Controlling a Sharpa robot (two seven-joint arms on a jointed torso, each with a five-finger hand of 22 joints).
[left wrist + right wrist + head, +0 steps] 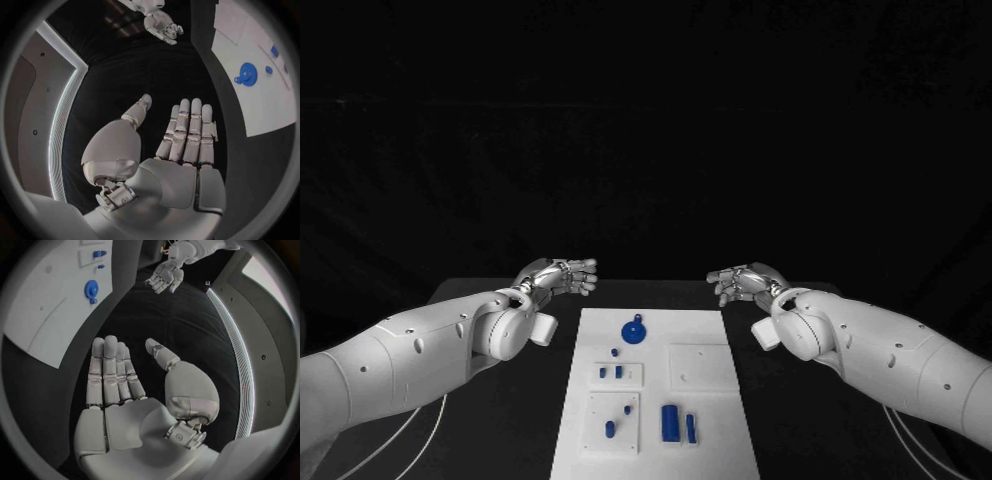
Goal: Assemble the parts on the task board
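White task board lying lower centre of the head view on the black bench. Blue gear with a small knob flat near the board's upper end; small blue pegs on a raised white plate just below; two more pegs on the lower left plate; two longer blue cylinders on the lower right plate. Whether standing in holes or loose, cannot tell.

Left hand hovering left of the board's upper end, right hand mirrored on the right, both off the board. Wrist views: left hand's fingers straight and close side by side, thumb apart, nothing held; right hand's fingers likewise, nothing held.

Handling, judged: parts look like stiff, light plastic, smooth, likely to skid or tip under a careless touch. Gear best pinched by rim or knob; cylinders across the middle; pegs by fingertip pinch from above.

Layout fits either a board awaiting assembly or one with parts already seated.
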